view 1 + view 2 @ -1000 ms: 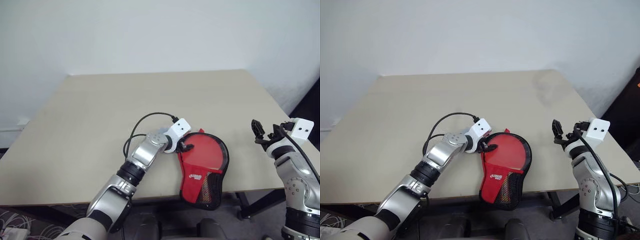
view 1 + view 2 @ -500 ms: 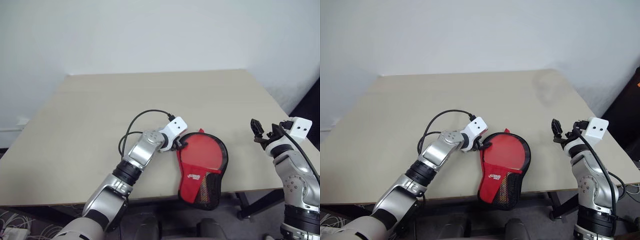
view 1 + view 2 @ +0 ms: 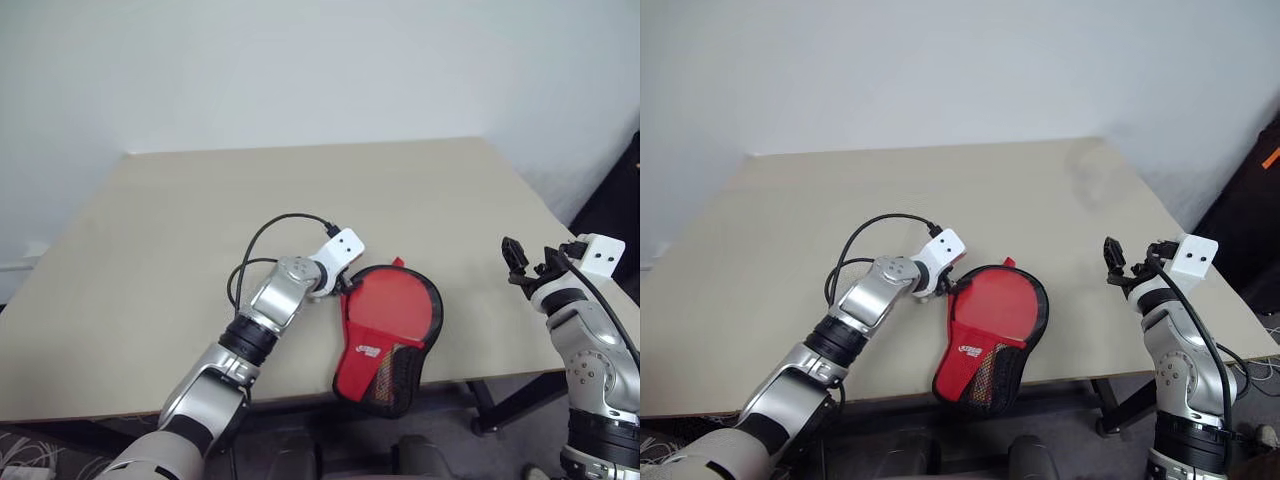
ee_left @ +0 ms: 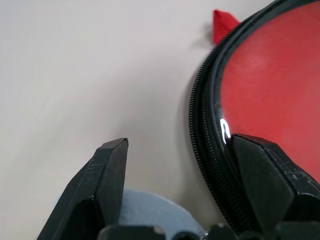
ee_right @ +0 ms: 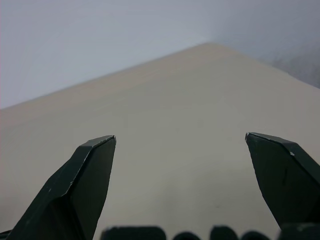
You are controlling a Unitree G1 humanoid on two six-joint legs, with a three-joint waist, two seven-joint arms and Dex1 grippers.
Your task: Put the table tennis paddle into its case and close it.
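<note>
Centrally, the beige surface [image 3: 180, 220] fills the scene, backed by a plain pale wall [image 3: 300, 70]. The left arm reaches forward and to the right across the near part of the surface, its wrist angled downward, with a black cable [image 3: 270, 235] looping above it. The left end effector [image 4: 175, 142] stands partly open at the case's left rim; one finger [image 4: 260, 175] lies over the black zip edge, the other [image 4: 107, 172] over bare surface, and nothing is clamped between them. The right arm stands raised off the surface's right edge, its end effector [image 3: 527, 263] pointing level and forward with the fingers spread wide and empty, well apart from the case. The case [image 3: 385, 330] lies near the front edge of the surface, red face up with black trim, its narrow mesh end overhanging that edge. Whether the table tennis paddle lies inside cannot be told. A small red tab [image 4: 222, 25] projects from the case's far rim.
</note>
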